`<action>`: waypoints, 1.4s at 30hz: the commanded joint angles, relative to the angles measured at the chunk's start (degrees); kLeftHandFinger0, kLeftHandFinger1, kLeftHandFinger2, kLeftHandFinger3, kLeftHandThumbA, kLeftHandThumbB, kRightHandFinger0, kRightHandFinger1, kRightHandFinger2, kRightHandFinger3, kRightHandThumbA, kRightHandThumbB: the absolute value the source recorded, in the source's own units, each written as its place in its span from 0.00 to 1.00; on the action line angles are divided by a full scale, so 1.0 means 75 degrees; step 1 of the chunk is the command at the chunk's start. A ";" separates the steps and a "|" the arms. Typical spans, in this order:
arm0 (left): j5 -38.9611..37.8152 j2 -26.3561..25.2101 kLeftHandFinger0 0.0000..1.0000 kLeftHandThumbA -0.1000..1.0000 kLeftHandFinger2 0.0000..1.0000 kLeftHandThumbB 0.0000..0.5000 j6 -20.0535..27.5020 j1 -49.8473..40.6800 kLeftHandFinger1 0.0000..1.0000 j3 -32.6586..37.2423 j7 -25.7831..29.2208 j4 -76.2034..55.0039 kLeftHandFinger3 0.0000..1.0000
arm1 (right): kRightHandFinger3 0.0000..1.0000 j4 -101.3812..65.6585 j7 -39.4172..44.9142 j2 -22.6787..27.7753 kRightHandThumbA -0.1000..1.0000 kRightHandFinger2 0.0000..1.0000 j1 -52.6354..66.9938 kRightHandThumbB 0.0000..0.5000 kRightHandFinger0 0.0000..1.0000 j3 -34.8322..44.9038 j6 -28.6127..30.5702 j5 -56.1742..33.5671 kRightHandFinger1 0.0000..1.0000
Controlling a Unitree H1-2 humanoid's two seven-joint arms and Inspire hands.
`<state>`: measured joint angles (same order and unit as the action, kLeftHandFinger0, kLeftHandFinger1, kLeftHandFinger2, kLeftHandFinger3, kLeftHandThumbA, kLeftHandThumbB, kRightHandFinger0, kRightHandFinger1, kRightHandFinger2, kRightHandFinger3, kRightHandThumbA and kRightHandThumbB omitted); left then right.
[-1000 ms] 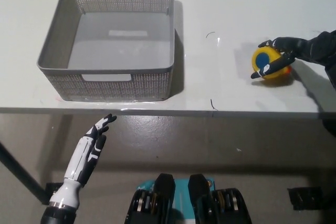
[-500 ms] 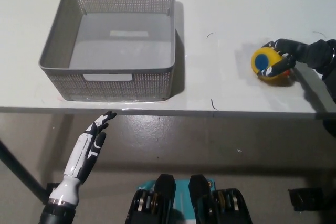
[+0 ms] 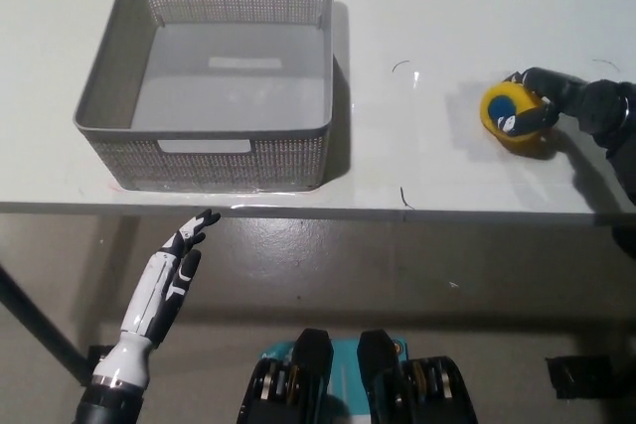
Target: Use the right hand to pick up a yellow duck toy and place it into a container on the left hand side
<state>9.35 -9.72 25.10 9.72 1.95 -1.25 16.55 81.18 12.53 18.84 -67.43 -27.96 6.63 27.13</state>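
While wrapped by the black right robot hand (image 3: 556,101), sits on the white counter (image 3: 427,161) near its right end: yellow duck toy (image 3: 510,114) with a blue spot, black fingers (image 3: 529,124) clamped around its sides. Well off to that robot hand's left, stands empty on the same counter: grey mesh basket (image 3: 119,81). Below the counter's front edge and below the basket, hangs at rest the white left robot hand (image 3: 174,270), fingers apart and straight, gripping nothing.
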 commanded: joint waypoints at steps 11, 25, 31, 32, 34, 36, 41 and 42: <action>-0.0140 -0.0169 1.00 1.00 1.00 1.00 0.0244 0.0308 1.00 -0.0043 0.0154 -0.0016 1.00 | 1.00 0.0014 -0.2571 0.0182 0.00 0.96 -0.0116 0.26 0.10 0.0837 0.0615 -0.0448 0.63; -0.0163 -0.0174 1.00 1.00 1.00 1.00 0.0244 0.0227 1.00 -0.0028 0.0144 -0.0028 1.00 | 0.86 -0.0615 -0.2523 0.0203 0.00 0.80 -0.1522 0.28 0.00 0.1963 0.1332 -0.1009 0.50; -0.0136 -0.0199 1.00 1.00 1.00 1.00 0.0244 0.0191 1.00 -0.0014 0.0139 -0.0056 1.00 | 0.83 -0.1033 -0.2412 0.0075 0.00 0.78 -0.1956 0.28 0.00 0.2161 0.1323 -0.1024 0.47; -0.0138 -0.0196 1.00 1.00 1.00 1.00 0.0244 0.0180 1.00 -0.0017 0.0134 -0.0069 1.00 | 0.83 -0.1124 -0.2376 0.0035 0.00 0.78 -0.2009 0.27 0.00 0.2178 0.1273 -0.1034 0.47; -0.0152 -0.0180 1.00 1.00 1.00 1.00 0.0244 0.0159 1.00 -0.0010 0.0138 -0.0075 1.00 | 0.82 -0.1275 -0.2334 -0.0042 0.00 0.76 -0.2070 0.30 0.00 0.2192 0.1302 -0.1047 0.45; -0.0159 -0.0184 1.00 1.00 1.00 1.00 0.0244 0.0098 1.00 -0.0009 0.0126 -0.0096 1.00 | 0.82 -0.1509 -0.2233 -0.0200 0.00 0.77 -0.2067 0.28 0.00 0.2279 0.1435 -0.1183 0.45; -0.0129 -0.0201 1.00 1.00 1.00 1.00 0.0244 0.0027 1.00 0.0019 0.0105 -0.0100 1.00 | 0.84 -0.1795 -0.2179 -0.0540 0.00 0.79 -0.2106 0.33 0.01 0.2276 0.1255 -0.1161 0.48; -0.0133 -0.0199 1.00 1.00 1.00 1.00 0.0244 0.0025 1.00 0.0026 0.0101 -0.0100 1.00 | 0.80 -0.1809 -0.2308 -0.0596 0.00 0.76 -0.2111 0.38 0.02 0.2235 0.1294 -0.1090 0.46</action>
<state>8.95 -9.99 25.13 10.10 1.90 -1.24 16.68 70.86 -4.00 16.24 -78.50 -11.73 14.12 20.32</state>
